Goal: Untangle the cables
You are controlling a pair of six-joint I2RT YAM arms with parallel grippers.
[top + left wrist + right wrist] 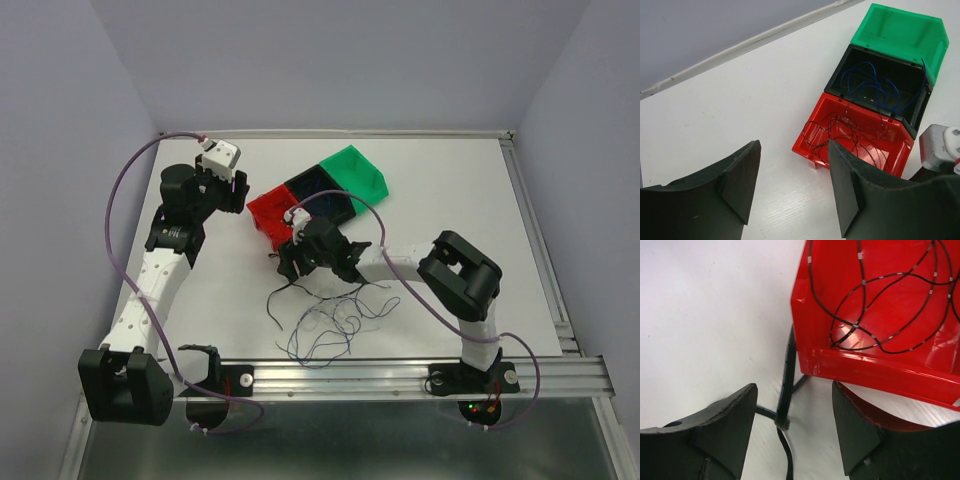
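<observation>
A loose scribble of thin blue, black and whitish cables (330,322) lies on the white table near its front edge. Black cables (855,135) lie in the red bin (812,131), and blue cables (875,85) lie in the black bin (920,112). My left gripper (795,150) is open over bare table just left of the red bin (262,208), holding nothing. My right gripper (793,390) is open at the red bin's (865,371) near corner. A black cable (786,385) runs on the table between its fingers, not pinched. In the top view it (290,262) sits above the clump's far end.
An empty green bin (355,170) adjoins the black bin (318,190) in a diagonal row with the red one. Purple arm cables (125,190) loop at the left and around the right arm. A metal rail (400,372) runs along the table's front edge.
</observation>
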